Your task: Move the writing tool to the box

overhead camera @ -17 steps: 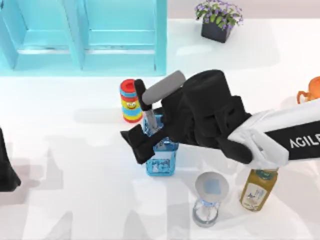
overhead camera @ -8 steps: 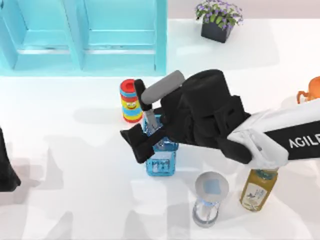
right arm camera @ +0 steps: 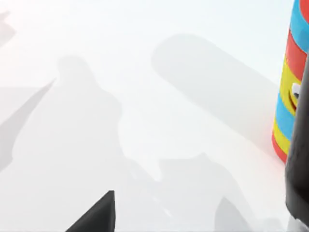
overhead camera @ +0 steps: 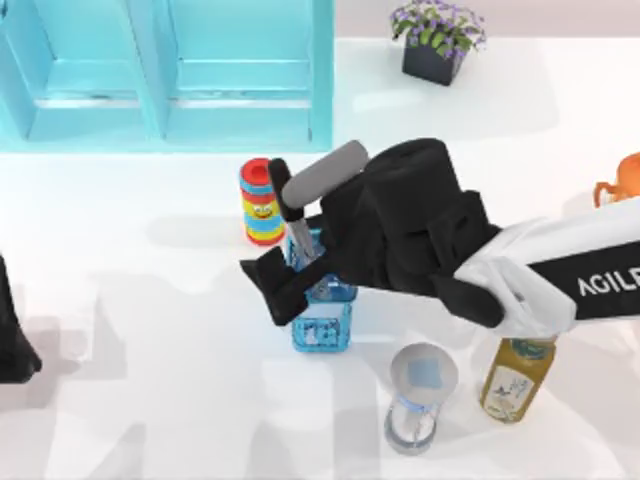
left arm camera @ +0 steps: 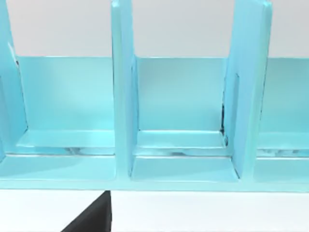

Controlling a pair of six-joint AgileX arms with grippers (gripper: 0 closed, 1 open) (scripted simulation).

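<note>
The right arm is reaching from the right edge of the tabletop toward its middle, its bulk covering most of the blue basket below. The right gripper is hanging over the basket's far end, clamped on the pen, which is standing tilted: grey barrel pointing down toward the basket, black cap end beside the striped toy can. Judged from this pose, the pen is being held over the basket. The pen's lower tip and the finger contact are sitting hidden behind the wrist. The teal shelf is filling the far left corner. The left arm is waiting parked at the left edge, cut off; whether its fingers are apart cannot be told.
</note>
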